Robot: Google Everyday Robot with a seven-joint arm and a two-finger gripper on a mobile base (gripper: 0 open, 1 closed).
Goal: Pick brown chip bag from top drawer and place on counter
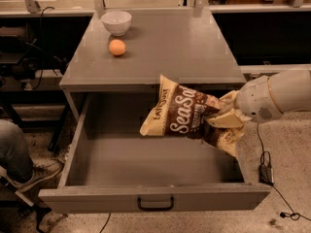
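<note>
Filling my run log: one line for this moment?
gripper: over top drawer right side, shut on brown chip bag held in air | counter: no bag yet

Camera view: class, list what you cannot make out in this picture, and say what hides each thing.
End effector, holding the right end of the chip bag above the drawer: its grip is buried in crumpled foil.
Arm: cut off by the right edge.
Lettering on the chip bag: its end is lost in the crumple.
Drawer floor beneath the chip bag: hidden by it.
Person: only a leg and shoe, cut off by the left edge.
</note>
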